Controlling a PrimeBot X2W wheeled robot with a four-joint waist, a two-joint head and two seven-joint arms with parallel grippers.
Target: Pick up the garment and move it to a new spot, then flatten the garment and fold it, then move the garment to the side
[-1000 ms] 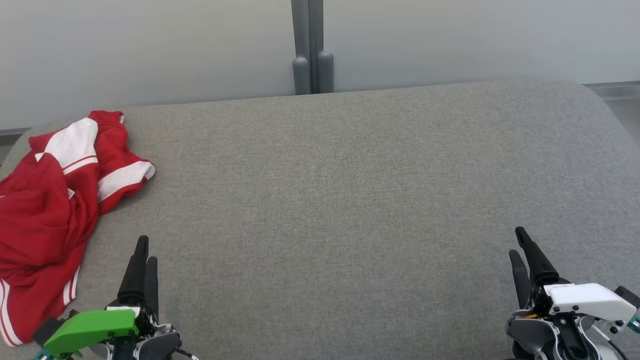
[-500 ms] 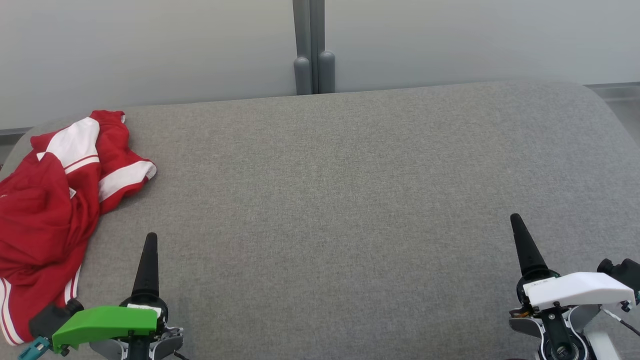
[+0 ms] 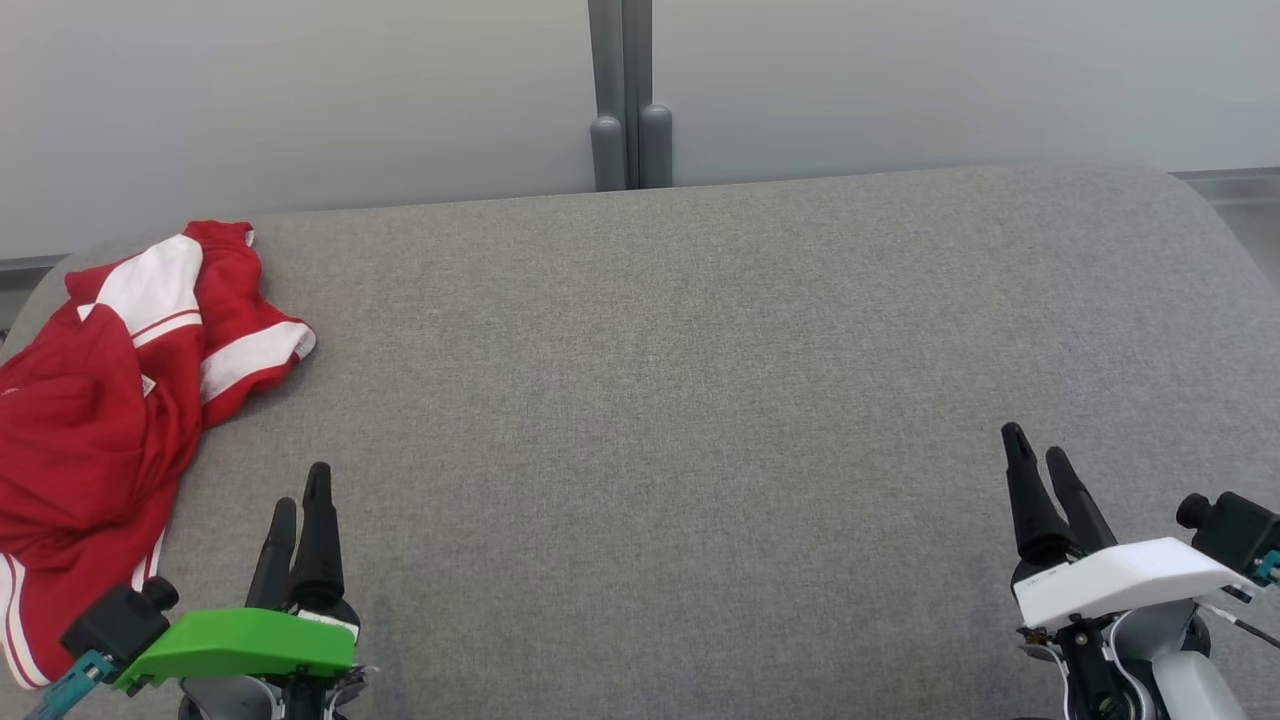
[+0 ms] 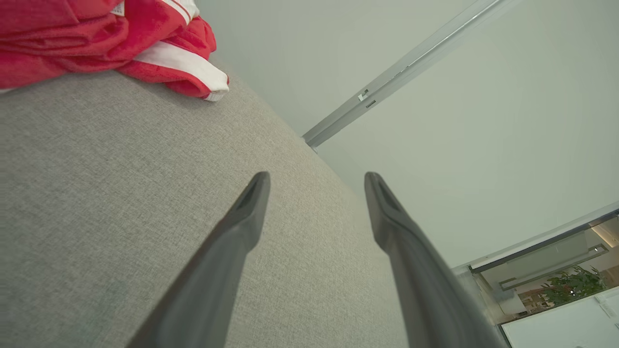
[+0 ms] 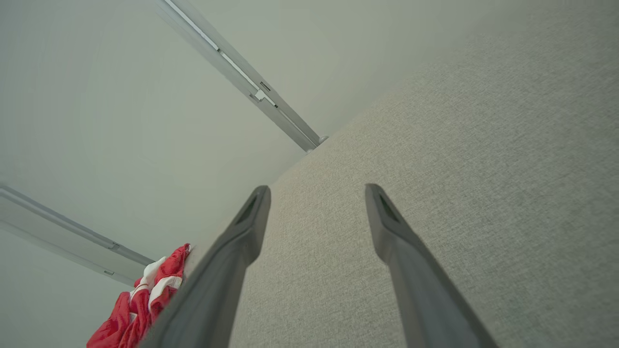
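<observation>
A crumpled red garment with white stripes lies bunched at the left end of the grey fabric surface. The left wrist view catches it as the garment at the top left, and the right wrist view as the garment far off at the lower left. My left gripper sits at the near left, just right of the cloth, open and empty, also seen as the left gripper. My right gripper hangs open and empty over the near right, also seen as the right gripper.
A pale wall with a grey vertical post stands behind the surface's far edge. The surface's rounded right end drops off near a floor strip. A wide stretch of grey fabric lies between the two grippers.
Both wrists have rolled, so each gripper now shows two separated fingers again. The left gripper edged slightly right and forward; the right one moved slightly left and forward. The garment lies unmoved.
</observation>
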